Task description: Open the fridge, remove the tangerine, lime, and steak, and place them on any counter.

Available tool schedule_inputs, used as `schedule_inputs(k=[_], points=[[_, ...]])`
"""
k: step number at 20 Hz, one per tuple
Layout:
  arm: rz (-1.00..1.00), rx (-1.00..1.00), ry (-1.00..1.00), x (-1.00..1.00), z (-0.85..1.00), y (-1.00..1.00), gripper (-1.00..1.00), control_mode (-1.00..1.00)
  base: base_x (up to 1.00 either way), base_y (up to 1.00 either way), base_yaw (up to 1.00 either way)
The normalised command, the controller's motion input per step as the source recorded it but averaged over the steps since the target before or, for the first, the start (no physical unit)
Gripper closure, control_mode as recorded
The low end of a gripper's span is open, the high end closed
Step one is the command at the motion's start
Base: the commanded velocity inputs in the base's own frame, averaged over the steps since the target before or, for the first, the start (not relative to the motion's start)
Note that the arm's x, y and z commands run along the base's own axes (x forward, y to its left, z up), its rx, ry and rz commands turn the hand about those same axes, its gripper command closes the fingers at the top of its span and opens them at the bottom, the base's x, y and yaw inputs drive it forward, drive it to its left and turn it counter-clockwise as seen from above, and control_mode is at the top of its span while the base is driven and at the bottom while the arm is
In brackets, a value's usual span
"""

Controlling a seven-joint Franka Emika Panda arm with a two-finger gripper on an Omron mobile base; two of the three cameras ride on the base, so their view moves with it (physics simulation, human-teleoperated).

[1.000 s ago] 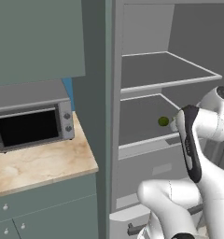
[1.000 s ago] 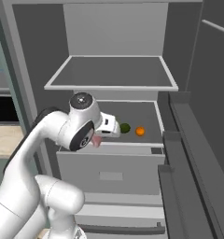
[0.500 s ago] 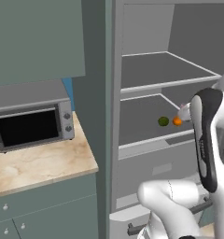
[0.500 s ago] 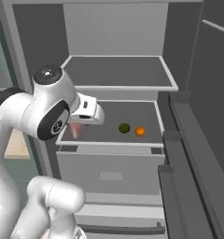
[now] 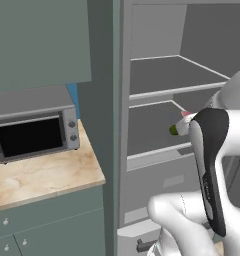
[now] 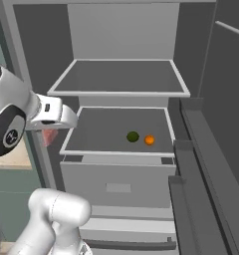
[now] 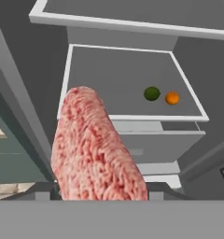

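presently the fridge (image 6: pixel 122 74) stands open, its grey shelves exposed in both base views and in the hand view. the door-opening step therefore reads as complete.

next in size, the counter (image 5: pixel 39 172) lies to the left of the fridge in the left base view, a beige marbled top over grey-green cabinets. a microwave (image 5: pixel 34 131) occupies its rear portion; the front strip of the counter is bare. none of the three items rests on it yet.

the gripper (image 6: pixel 51 133) is seen in the right base view at the left edge of the fridge opening, outside the shelf area, with the arm's white wrist to the left of it. the jaws are closed on the steak (image 7: pixel 95 147). in the hand view the steak rises from between the finger tips as a pink-red mottled slab, tilted to the upper left and covering much of the lower centre. in the right base view a small pink patch hangs just below the hand.

the lime (image 6: pixel 133 136) and the tangerine (image 6: pixel 149 140) remain on the middle shelf, just beside each other but apart, lime to the left, both toward the right half of the shelf. the hand view confirms the same arrangement.

progress assessment: one item of three is out of the fridge and in the grip but not yet set down. remaining, as judged from this layout: carry the steak to the counter and release it, then retrieve the lime and the tangerine in turn and place each on the counter.
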Motion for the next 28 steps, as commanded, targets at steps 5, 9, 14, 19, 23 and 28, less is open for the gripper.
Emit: schedule_inputs(k=[5,9,14,19,23,28], points=[[0.0,-0.01,0.0,0.01,-0.01,0.05,1.0,-1.0,0.0,0.0,0.0],[0.0,0.0,0.01,0.0,0.0,0.0,1.0,-1.0,0.0,0.0,0.0],[0.0,0.0,0.0,0.0,-0.02,0.04,1.0,-1.0,0.0,0.0,0.0],[0.0,0.0,0.0,-0.01,-0.02,0.08,1.0,-1.0,0.0,0.0,0.0],[0.01,0.0,0.0,-0.16,-0.02,0.33,1.0,-1.0,0.0,0.0,0.0],[0.0,0.0,0.0,0.0,0.0,0.0,1.0,1.0,-0.44,0.67,0.12]])
